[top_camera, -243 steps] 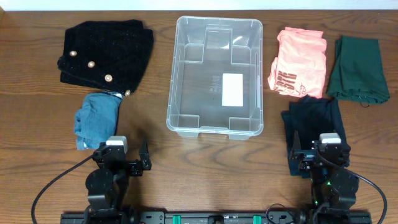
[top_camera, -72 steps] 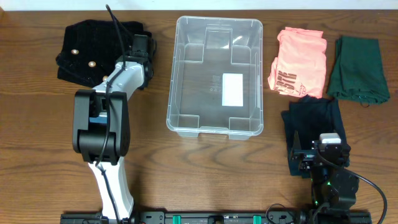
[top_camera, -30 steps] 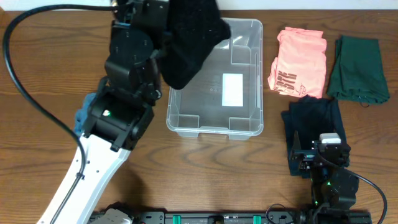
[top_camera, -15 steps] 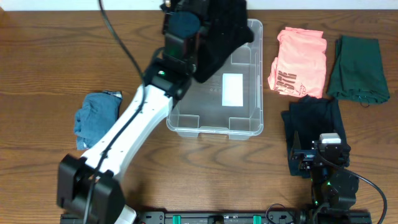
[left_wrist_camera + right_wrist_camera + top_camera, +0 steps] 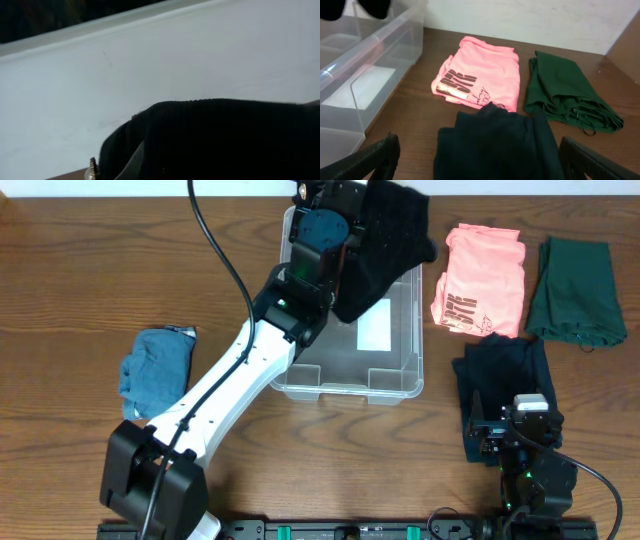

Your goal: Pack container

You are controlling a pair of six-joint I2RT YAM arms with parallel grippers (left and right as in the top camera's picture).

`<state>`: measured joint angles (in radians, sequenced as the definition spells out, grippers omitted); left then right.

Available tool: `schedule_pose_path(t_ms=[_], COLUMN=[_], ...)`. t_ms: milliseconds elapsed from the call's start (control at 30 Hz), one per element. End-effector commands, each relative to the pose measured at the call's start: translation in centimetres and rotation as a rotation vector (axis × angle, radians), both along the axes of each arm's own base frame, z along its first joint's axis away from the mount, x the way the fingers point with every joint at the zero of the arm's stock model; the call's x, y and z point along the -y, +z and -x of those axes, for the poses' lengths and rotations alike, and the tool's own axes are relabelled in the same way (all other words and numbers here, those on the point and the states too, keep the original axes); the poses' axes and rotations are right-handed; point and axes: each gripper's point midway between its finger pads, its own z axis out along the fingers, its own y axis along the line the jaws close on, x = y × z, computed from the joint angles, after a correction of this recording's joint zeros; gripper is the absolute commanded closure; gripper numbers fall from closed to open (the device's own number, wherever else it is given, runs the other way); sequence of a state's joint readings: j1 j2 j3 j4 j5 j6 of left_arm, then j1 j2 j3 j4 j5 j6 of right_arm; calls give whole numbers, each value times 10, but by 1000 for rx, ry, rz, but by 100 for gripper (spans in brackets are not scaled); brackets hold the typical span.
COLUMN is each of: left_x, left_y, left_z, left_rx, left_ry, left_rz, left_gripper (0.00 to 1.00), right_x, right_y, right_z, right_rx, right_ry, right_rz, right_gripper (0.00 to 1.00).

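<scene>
The container (image 5: 296, 376), a clear tub with a white label on its bottom, stands mid-table; its wall also shows in the right wrist view (image 5: 375, 47). My left gripper (image 5: 352, 202) is shut on a black garment with gold buttons (image 5: 388, 242). The garment hangs over the container's far right part and hides the fingers. In the left wrist view the black garment (image 5: 225, 142) fills the lower frame, with one gold button (image 5: 92, 169) at its edge. My right gripper (image 5: 514, 442) rests open at the front right, above a dark navy garment (image 5: 495, 145).
A pink folded garment (image 5: 480, 265) and a green one (image 5: 575, 290) lie right of the container, with the dark navy garment (image 5: 500, 375) in front of them. A blue garment (image 5: 155, 370) lies at the left. The left arm stretches diagonally across the container's left side.
The left arm has carried the black garment rightward, from the table left of the container to above its far side. The right arm has not moved.
</scene>
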<state>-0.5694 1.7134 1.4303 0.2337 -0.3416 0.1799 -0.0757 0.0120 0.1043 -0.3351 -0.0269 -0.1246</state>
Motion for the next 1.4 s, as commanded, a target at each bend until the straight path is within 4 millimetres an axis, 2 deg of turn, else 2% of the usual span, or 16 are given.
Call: schedule_pose_path(t_ms=[0, 167, 300, 433, 633, 767, 833, 867, 1033, 1100, 1133, 1233, 1300, 1367], left_x=[-7, -2, 10, 17, 12, 14, 15, 15, 17, 18, 18, 18, 14, 4], left_y=[39, 68, 67, 47, -12, -29, -23, -14, 58, 68, 67, 40, 4, -47], left_z=[-1, 2, 6, 2, -3, -5, -6, -7, -7, -7, -7, -11, -17, -22], left_rx=[90, 190, 188, 137, -48, -90, -67, -33, 215, 220, 203, 95, -14, -157], left_ry=[20, 7, -18, -23, 10, 11, 10, 8, -9, -11, -11, 1, 26, 64], left_rz=[93, 177, 213, 185, 94, 62, 78, 99, 218, 251, 271, 286, 217, 141], left_gripper=[94, 94, 94, 94, 94, 94, 94, 94, 94, 94, 94, 94, 94, 94], right_x=[2, 2, 2, 2, 2, 2, 2, 2, 2, 2, 2, 2, 2, 2], right_y=[0, 0, 0, -1, -1, -1, -1, -1, -1, -1, -1, -1, -1, -1], right_z=[0, 0, 0, 0, 0, 0, 0, 0, 0, 0, 0, 0, 0, 0], right_rx=[1, 1, 1, -2, -3, -3, -3, -3, -3, -3, -3, -3, -3, -3], right_ry=[-5, -5, -5, -5, -5, -5, -5, -5, -5, -5, -5, -5, -5, -5], right_rz=[11, 11, 11, 11, 11, 11, 11, 11, 11, 11, 11, 11, 11, 11], right_gripper=[1, 1, 1, 1, 1, 1, 1, 1, 1, 1, 1, 1, 1, 1])
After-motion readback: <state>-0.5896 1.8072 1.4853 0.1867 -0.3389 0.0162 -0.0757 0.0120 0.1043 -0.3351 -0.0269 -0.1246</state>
